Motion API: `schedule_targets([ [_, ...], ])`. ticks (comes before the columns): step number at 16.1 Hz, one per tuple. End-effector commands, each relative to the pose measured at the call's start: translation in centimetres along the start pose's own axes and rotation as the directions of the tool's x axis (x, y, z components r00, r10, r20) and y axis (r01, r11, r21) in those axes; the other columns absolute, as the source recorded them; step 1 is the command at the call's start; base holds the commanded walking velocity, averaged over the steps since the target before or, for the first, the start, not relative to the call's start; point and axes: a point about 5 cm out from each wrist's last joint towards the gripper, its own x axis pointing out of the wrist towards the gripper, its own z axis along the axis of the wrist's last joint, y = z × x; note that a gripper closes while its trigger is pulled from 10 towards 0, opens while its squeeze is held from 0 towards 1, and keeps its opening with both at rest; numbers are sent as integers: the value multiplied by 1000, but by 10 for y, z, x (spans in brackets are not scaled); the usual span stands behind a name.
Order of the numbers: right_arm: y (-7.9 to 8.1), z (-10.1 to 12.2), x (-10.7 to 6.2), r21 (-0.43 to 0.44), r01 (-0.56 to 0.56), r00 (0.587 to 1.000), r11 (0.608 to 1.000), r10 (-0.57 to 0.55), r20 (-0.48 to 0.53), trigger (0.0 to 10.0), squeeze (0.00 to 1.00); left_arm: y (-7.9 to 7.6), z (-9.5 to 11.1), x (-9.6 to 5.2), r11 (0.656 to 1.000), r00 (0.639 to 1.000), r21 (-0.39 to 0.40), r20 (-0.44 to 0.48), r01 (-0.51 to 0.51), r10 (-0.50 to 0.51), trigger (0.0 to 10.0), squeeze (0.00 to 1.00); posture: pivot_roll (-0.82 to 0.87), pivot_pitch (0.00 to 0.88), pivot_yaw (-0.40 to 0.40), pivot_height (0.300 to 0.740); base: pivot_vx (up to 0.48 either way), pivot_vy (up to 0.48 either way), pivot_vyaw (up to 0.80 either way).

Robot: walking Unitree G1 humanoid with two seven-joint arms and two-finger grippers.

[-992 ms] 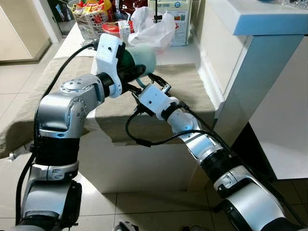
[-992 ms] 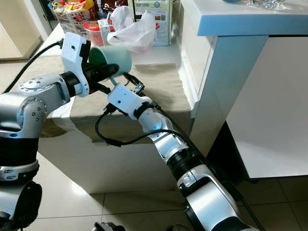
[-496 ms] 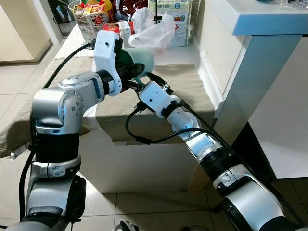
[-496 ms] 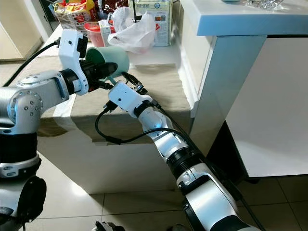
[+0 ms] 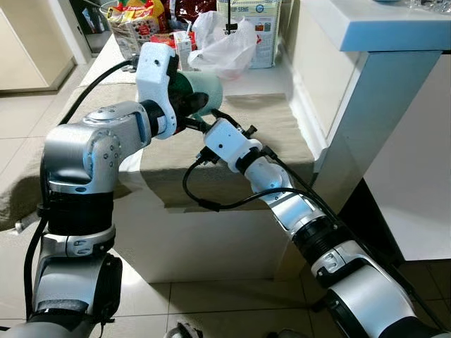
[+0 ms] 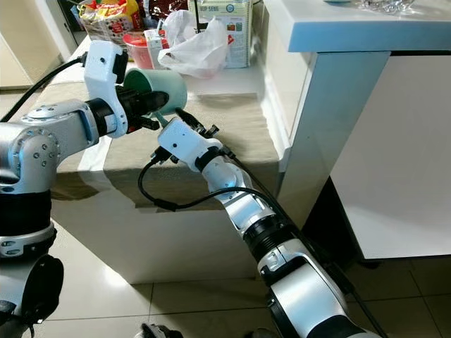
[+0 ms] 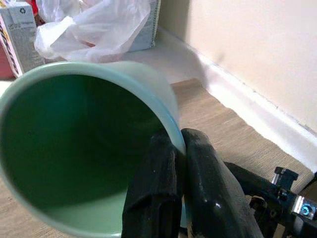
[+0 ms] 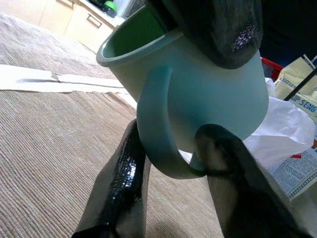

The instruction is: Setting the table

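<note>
My left gripper (image 7: 171,198) is clamped on the rim of the pale green ceramic mug with the dark green inside (image 5: 201,89), one finger inside and one outside, holding it tilted above the beige woven table mat (image 5: 271,123). The mug is empty. My right gripper (image 8: 171,171) has its fingers apart on either side of the mug's handle (image 8: 156,134). A white plastic bag (image 5: 222,42) and cartons sit further back on the table.

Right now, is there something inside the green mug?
In the left wrist view the mug looks empty: only its dark green inner wall. One finger of the left end effector reaches inside, covering part of the lower rim.
</note>
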Motion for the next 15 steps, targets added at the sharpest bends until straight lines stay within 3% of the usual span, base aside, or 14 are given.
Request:
schedule_targets([
  [1, 8, -6, -2, 23, -34, 999, 999, 34, -29, 0, 0, 3, 9, -4, 999, 998, 42, 53, -20, 18, 0, 0, -46, 61, 70, 740, 0, 0, 0],
  [7, 11, -7, -3, 31, -41, 999, 999, 42, -33, 0, 0, 10, 1, -3, 997, 998, 51, 26, -54, 52, 0, 0, -47, 68, 71, 740, 0, 0, 0],
  [10, 11, -7, -3, 34, -42, 998, 999, 43, -34, 0, 0, 17, -5, -2, 992, 996, 94, 9, -89, 88, 0, 0, -45, 67, 73, 740, 0, 0, 0],
  [11, 12, -7, -3, 35, -42, 998, 998, 44, -35, 0, 0, 22, -8, -2, 984, 993, 132, -3, -117, 119, 6039, 0, -43, 65, 74, 740, 0, 0, 0],
  [12, 12, -7, -3, 35, -42, 998, 998, 44, -35, 0, 0, 22, -8, -2, 984, 993, 132, -3, -117, 119, 6039, 0, -43, 65, 74, 740, 0, 0, 0],
  [13, 13, -7, -3, 37, -44, 998, 998, 45, -35, 0, 0, 26, -11, -2, 977, 990, 160, -7, -139, 142, 10000, 0, -41, 61, 75, 740, 0, 0, 0],
  [14, 13, -7, -3, 37, -45, 998, 998, 46, -35, 0, 0, 27, -12, -2, 975, 989, 167, -10, -143, 147, 10000, 0, -41, 60, 75, 740, 0, 0, 0],
  [15, 14, -7, -3, 38, -46, 998, 998, 47, -34, 0, 0, 28, -14, -2, 974, 989, 176, -13, -145, 150, 10000, 910, -39, 56, 75, 740, 0, 0, 0],
])
